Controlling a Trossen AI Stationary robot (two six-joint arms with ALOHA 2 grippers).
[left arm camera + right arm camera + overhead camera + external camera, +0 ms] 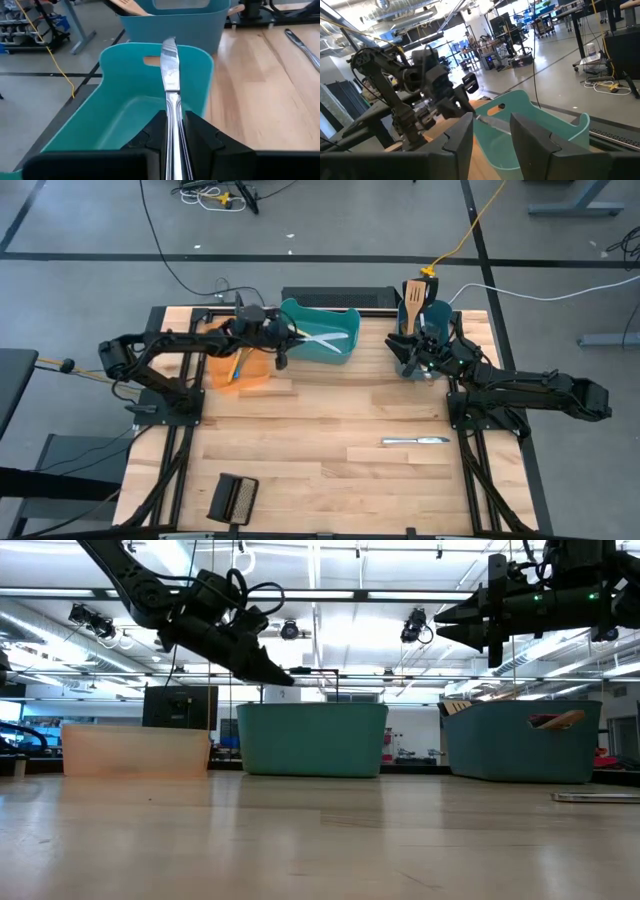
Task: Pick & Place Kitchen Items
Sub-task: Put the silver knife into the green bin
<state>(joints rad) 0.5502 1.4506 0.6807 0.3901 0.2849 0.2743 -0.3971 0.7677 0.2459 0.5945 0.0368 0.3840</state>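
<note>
Silver table knife [170,80] clamped in left tool [172,131] above teal bin [112,112], right tool [491,131] apart

A black ribbed block [232,499] lies near the table's [320,470] front-left corner.

No text, label, brand, number or sign can be read anywhere in these views. The bins, the utensils, the table and the arms carry no legible marking, and the screens and equipment in the room behind are too far off to make out.
</note>
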